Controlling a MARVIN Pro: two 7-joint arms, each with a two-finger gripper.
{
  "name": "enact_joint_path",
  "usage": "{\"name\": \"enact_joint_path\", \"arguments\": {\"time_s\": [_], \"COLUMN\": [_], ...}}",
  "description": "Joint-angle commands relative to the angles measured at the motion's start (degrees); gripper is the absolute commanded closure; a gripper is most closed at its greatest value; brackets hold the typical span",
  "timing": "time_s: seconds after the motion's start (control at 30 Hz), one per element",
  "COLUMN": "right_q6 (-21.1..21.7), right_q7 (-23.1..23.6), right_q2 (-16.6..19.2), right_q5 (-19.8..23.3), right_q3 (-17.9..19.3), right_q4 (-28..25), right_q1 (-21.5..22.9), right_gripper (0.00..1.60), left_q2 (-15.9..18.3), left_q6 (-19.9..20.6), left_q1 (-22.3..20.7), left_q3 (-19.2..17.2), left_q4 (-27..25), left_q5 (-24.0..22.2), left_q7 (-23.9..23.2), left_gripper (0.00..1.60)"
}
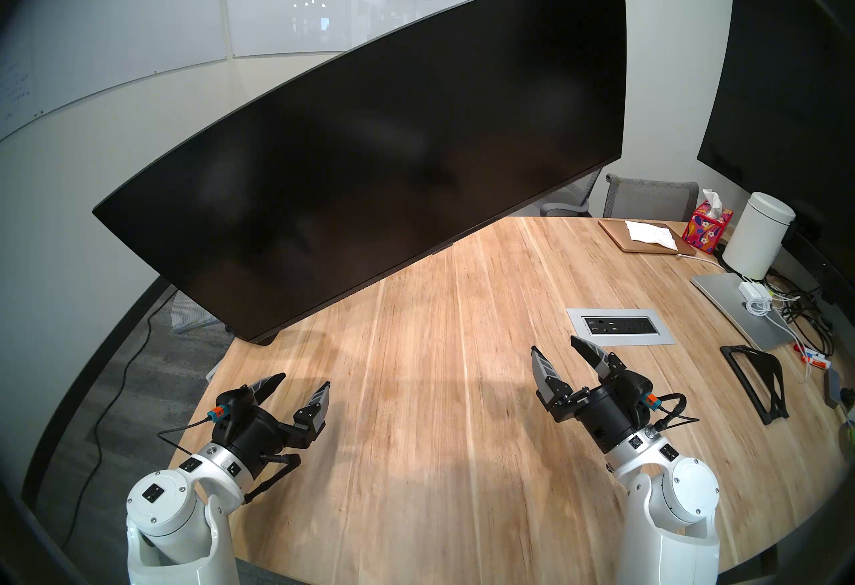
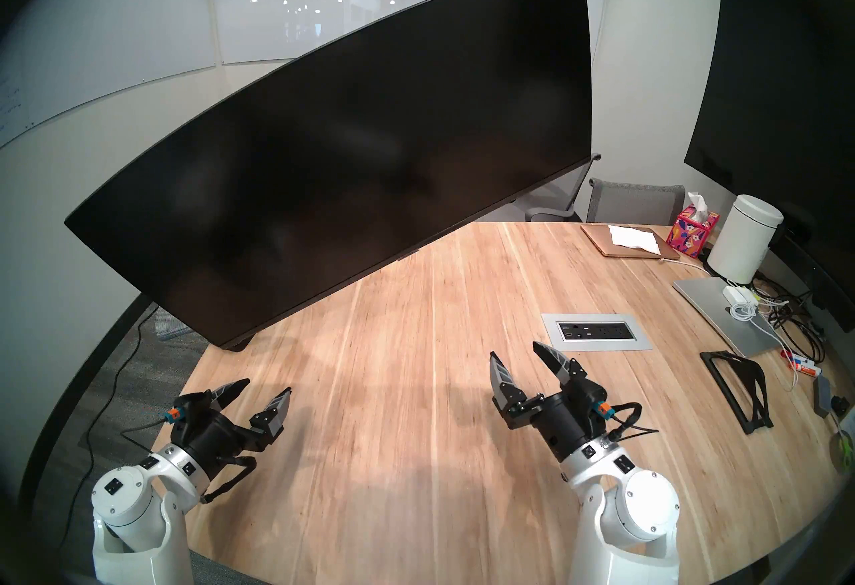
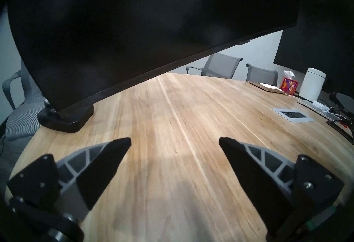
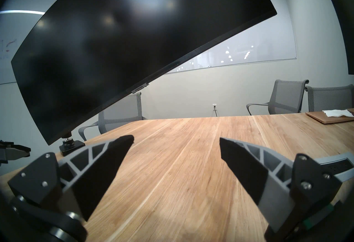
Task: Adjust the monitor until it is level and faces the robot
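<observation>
Bare wooden table [image 1: 416, 385] lies open between and ahead of both spread-jawed grippers. The tilted monitor [image 1: 370, 144] overhangs the left side, its low corner by the clamp base [image 3: 65, 119]. Cables [image 1: 796, 315] and a black stand [image 1: 758, 380] crowd the right edge.

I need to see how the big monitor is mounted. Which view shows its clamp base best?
The left wrist view: the clamp base sits close and large at the table edge, under the monitor's low corner. The right wrist view shows it small, with the post above. Both head views show only a sliver under that corner.
</observation>
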Motion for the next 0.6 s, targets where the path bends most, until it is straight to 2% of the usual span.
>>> {"name": "enact_joint_path", "arguments": {"time_s": [0.0, 0.13, 0.3, 0.47, 0.57], "right_q6": [-0.1, -0.1, -0.1, -0.1, -0.1], "right_q7": [0.0, 0.0, 0.0, 0.0, 0.0], "right_q2": [0.1, 0.1, 0.1, 0.1, 0.1], "right_q5": [0.3, 0.3, 0.3, 0.3, 0.3], "right_q3": [0.0, 0.0, 0.0, 0.0, 0.0], "right_q4": [-0.9, -0.9, -0.9, -0.9, -0.9], "right_q1": [0.1, 0.1, 0.1, 0.1, 0.1], "right_gripper": [0.0, 0.0, 0.0, 0.0, 0.0], "left_q2": [1.3, 2.2, 3.1, 3.8, 4.1], "left_q6": [4.6, 6.7, 10.1, 10.7, 8.9], "left_q1": [-1.3, -2.6, -4.9, -7.2, -7.9], "left_q3": [4.6, 6.2, 7.2, 7.4, 7.7], "left_q4": [-0.7, 0.0, 1.5, 4.1, 5.6], "left_q5": [-2.3, -4.1, -9.0, -12.9, -14.6], "left_q7": [6.4, 9.9, 13.9, 16.8, 18.1], "left_gripper": [0.0, 0.0, 0.0, 0.0, 0.0]}}
